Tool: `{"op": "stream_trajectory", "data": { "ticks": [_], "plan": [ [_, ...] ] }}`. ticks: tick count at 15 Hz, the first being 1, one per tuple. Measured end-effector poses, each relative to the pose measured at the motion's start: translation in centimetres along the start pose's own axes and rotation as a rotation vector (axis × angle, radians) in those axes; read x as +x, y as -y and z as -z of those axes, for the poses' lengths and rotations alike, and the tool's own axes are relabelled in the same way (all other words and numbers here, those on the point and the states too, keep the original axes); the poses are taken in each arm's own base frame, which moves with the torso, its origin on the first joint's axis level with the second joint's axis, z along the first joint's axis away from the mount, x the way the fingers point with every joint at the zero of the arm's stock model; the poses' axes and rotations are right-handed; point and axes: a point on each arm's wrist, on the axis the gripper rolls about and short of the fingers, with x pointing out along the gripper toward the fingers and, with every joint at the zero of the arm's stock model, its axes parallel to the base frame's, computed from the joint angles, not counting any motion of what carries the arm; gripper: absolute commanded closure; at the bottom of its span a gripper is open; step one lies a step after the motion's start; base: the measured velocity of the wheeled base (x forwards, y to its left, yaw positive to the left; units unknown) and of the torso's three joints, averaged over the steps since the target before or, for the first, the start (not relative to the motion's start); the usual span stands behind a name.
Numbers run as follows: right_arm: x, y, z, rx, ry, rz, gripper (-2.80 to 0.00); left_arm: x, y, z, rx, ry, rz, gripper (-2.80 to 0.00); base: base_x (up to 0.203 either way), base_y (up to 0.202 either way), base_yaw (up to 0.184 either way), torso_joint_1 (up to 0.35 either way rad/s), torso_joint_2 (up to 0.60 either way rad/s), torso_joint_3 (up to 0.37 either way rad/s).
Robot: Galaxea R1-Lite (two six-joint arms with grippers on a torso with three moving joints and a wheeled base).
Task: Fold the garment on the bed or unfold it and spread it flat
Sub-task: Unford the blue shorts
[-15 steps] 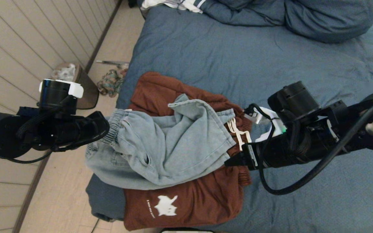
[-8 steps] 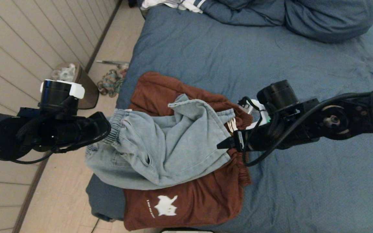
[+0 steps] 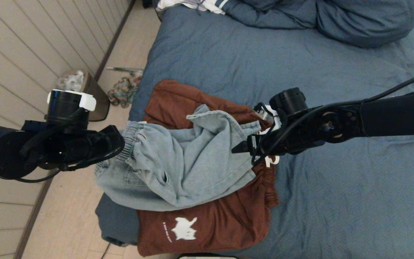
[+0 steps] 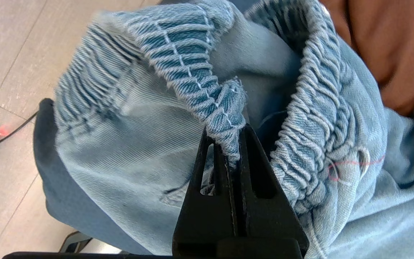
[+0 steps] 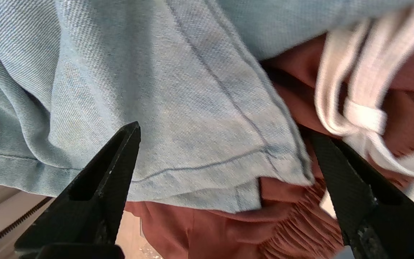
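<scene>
Crumpled light-blue denim shorts (image 3: 178, 162) lie on top of a rust-brown garment (image 3: 207, 219) at the near left corner of the bed (image 3: 318, 90). My left gripper (image 3: 120, 144) is shut on the shorts' elastic waistband (image 4: 225, 118), at the bed's left edge. My right gripper (image 3: 241, 148) is open at the shorts' right hem; in the right wrist view that gripper (image 5: 225, 144) spans the hem corner (image 5: 264, 162), its fingers (image 5: 113, 162) wide apart. White drawstrings (image 5: 358, 115) of the brown garment lie beside it.
A heap of blue bedding (image 3: 322, 18) and a white striped cloth (image 3: 199, 5) lie at the bed's far end. On the floor to the left stand a small bin (image 3: 84, 90) and a bundle of cloth (image 3: 122, 91), by the panelled wall (image 3: 20, 54).
My right arm has swung down and left from the lower hem, its gripper now at the shorts' right hem. The left gripper has held the waistband, barely moving.
</scene>
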Motion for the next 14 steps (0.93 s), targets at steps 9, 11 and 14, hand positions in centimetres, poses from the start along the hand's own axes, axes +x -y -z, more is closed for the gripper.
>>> {"op": "stream_trajectory", "data": {
  "ticks": [9,11,14],
  "plan": [
    [0.3,-0.5,0.4,-0.005,-0.018,-0.009,0.00,0.1,0.1,0.2,0.004,-0.008,-0.001,0.00,0.000,0.000,0.000,0.000,0.00,0.000],
    [-0.3,-0.5,0.5,-0.003,-0.017,-0.009,0.00,0.1,0.1,0.4,0.007,-0.011,0.000,0.00,0.000,0.000,0.000,0.000,0.00,0.000],
    [-0.8,-0.6,0.8,-0.001,-0.019,-0.008,0.00,0.1,0.1,0.4,0.008,-0.013,0.001,0.00,0.000,0.000,0.000,0.000,0.00,0.000]
  ]
}}
